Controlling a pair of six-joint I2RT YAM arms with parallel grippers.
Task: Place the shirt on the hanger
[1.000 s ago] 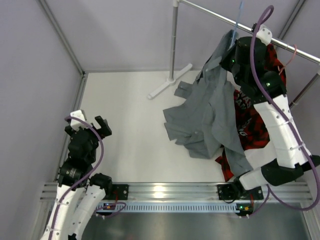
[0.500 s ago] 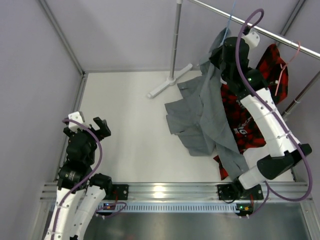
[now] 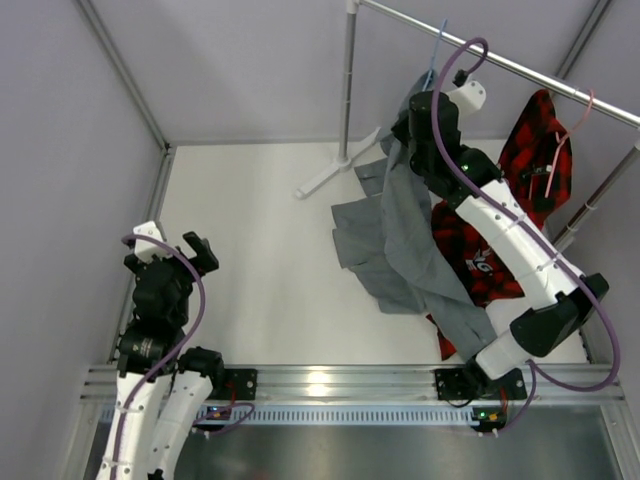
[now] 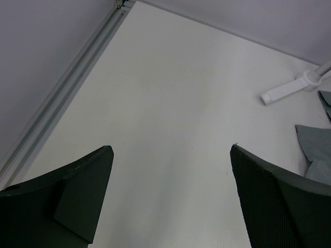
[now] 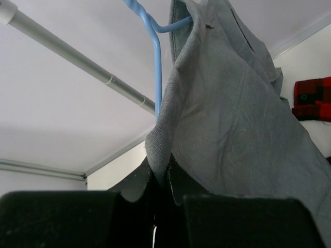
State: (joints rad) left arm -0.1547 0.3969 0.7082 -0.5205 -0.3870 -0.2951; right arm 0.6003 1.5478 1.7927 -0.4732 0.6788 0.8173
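The grey-green shirt (image 3: 405, 235) hangs from up by the rail down to the white floor, its lower part spread out there. My right gripper (image 3: 412, 112) is raised beside the rail and is shut on a fold of the shirt (image 5: 238, 113) near the collar; its jaws (image 5: 163, 173) pinch the cloth edge. The light-blue wire hanger (image 5: 157, 67) rises just behind that fold, with its hook (image 3: 437, 50) up at the rail and its wire going in under the collar. My left gripper (image 3: 175, 240) rests low at the left, open and holding nothing (image 4: 170, 199).
A red-and-black plaid shirt (image 3: 535, 140) on a pink hanger (image 3: 572, 120) hangs further right on the metal rail (image 3: 520, 66), its lower part (image 3: 470, 255) behind the right arm. The rack's upright pole (image 3: 347, 80) and white foot (image 4: 295, 87) stand at the back. Grey walls enclose the floor.
The right arm has swung left along the rail, taking the shirt's collar and the blue hanger with it and uncovering more of the plaid shirt. The left arm has stayed put.
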